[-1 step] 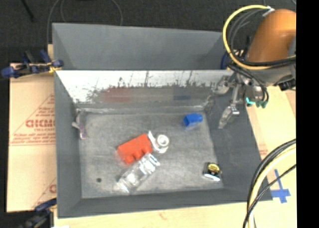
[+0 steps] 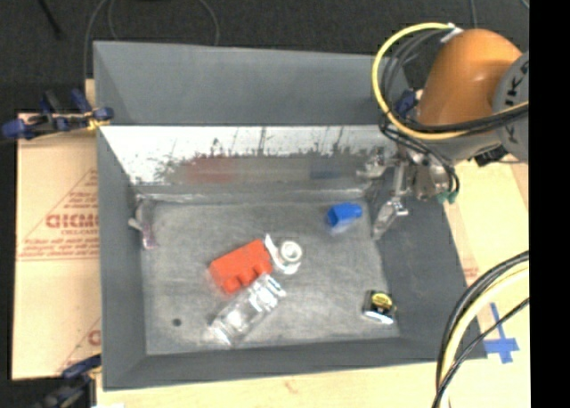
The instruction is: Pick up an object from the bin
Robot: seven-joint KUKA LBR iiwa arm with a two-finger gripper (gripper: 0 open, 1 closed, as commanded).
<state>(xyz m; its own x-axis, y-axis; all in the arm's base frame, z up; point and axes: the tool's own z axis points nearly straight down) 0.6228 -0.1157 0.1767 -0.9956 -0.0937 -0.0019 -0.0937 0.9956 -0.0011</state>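
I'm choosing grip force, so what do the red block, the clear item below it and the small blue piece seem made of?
The red block: likely hard plastic, matte; even colour, stepped moulded shape. The clear item: probably thin transparent plastic, glossy; the bin floor shows through and it glints. The blue piece: perhaps plastic or foam; solid colour, too small to settle.

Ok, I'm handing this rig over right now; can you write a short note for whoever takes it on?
Gripper: over the bin's right side, just right of the small blue piece; nothing visibly held.
Things: red block mid-floor, white cap at its right, clear plastic piece in front of them, small black-and-yellow thing near the front right.
Done: nothing picked yet.
Left: grasp one thing, the blue piece being nearest, and lift it out.
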